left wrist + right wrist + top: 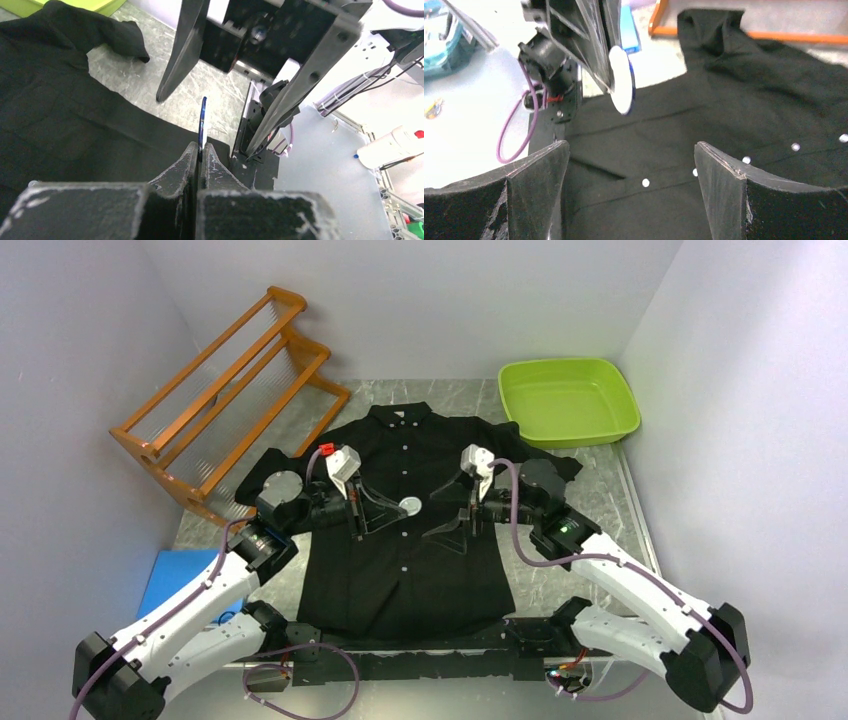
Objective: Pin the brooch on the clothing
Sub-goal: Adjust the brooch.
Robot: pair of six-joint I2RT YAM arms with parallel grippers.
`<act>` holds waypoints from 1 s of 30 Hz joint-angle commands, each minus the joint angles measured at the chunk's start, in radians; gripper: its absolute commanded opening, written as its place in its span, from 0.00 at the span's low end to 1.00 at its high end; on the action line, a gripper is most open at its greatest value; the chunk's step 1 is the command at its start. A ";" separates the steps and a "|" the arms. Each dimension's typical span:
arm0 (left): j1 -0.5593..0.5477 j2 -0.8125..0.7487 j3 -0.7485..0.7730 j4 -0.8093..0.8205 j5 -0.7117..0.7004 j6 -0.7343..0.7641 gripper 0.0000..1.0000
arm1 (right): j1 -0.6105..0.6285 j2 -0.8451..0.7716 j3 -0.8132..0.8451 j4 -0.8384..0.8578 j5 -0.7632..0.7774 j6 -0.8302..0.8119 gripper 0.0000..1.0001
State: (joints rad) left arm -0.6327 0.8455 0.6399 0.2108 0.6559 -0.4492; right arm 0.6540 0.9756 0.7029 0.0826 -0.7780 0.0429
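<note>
The clothing (400,570), a black buttoned shirt, lies flat on the table with its collar toward the back. My left gripper (398,508) is shut on the brooch (411,505), a small round white disc with a blue rim, above the shirt's chest. The left wrist view shows the brooch (202,120) edge-on, sticking out of the shut left gripper (201,148). My right gripper (631,150) stands wide open, facing the brooch (621,82) from a short way off, with only shirt (749,90) between its fingers. From above, the right gripper (435,518) hovers just right of the button line.
An orange wooden rack (225,390) leans at the back left. A green plastic tub (568,400) sits at the back right, near the shirt's sleeve. A blue flat object (170,575) lies beside the left arm. White walls close in on both sides.
</note>
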 commanded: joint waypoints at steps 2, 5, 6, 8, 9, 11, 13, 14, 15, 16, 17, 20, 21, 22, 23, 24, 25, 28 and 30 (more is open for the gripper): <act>-0.004 -0.016 0.040 -0.071 -0.006 0.101 0.03 | -0.013 -0.053 -0.013 0.176 0.090 0.137 1.00; -0.004 -0.010 0.061 -0.150 -0.032 0.191 0.03 | -0.025 -0.049 -0.001 0.205 0.130 0.252 1.00; -0.003 -0.005 0.066 -0.171 -0.042 0.225 0.03 | -0.028 -0.042 0.007 0.206 0.142 0.288 1.00; -0.004 0.007 0.081 -0.205 -0.040 0.304 0.03 | -0.031 -0.027 0.021 0.191 0.199 0.367 1.00; -0.005 0.012 0.092 -0.233 -0.036 0.355 0.03 | -0.033 -0.019 0.033 0.171 0.221 0.409 1.00; -0.008 0.033 0.109 -0.265 -0.063 0.448 0.03 | -0.038 -0.003 0.060 0.129 0.240 0.449 1.00; -0.019 0.049 0.126 -0.287 -0.112 0.548 0.03 | -0.038 -0.002 0.065 0.120 0.258 0.492 1.00; -0.031 0.054 0.128 -0.284 -0.139 0.594 0.03 | -0.041 -0.006 0.064 0.114 0.270 0.520 1.00; -0.043 0.059 0.128 -0.280 -0.163 0.660 0.03 | -0.045 -0.012 0.069 0.090 0.294 0.542 1.00; -0.060 0.062 0.123 -0.263 -0.191 0.707 0.03 | -0.050 -0.016 0.076 0.063 0.309 0.572 1.00; -0.077 0.065 0.118 -0.245 -0.215 0.760 0.03 | -0.059 -0.021 0.076 0.054 0.308 0.616 1.00; -0.127 0.069 0.100 -0.175 -0.319 0.893 0.03 | -0.091 -0.015 0.060 0.072 0.265 0.754 0.99; -0.145 0.066 0.093 -0.155 -0.366 0.935 0.03 | -0.113 -0.009 0.050 0.102 0.235 0.809 0.99; -0.167 0.061 0.081 -0.132 -0.417 0.983 0.03 | -0.128 -0.001 0.027 0.140 0.204 0.872 0.97; -0.183 0.054 0.064 -0.108 -0.452 1.028 0.03 | -0.140 0.008 0.006 0.181 0.175 0.927 0.95; -0.196 0.044 0.045 -0.068 -0.480 1.073 0.03 | -0.150 0.018 -0.016 0.234 0.149 0.986 0.93; -0.207 0.035 0.023 -0.030 -0.502 1.112 0.03 | -0.156 0.032 -0.033 0.283 0.120 1.037 0.91; -0.226 0.020 -0.014 0.037 -0.562 1.192 0.03 | -0.152 0.080 -0.043 0.380 0.075 1.121 0.83; -0.241 0.016 -0.031 0.062 -0.591 1.239 0.02 | -0.145 0.102 -0.033 0.406 0.060 1.147 0.79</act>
State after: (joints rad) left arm -0.8494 0.8867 0.6376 0.1299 0.1936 0.6006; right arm 0.4995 1.0416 0.6636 0.3294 -0.6334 1.0229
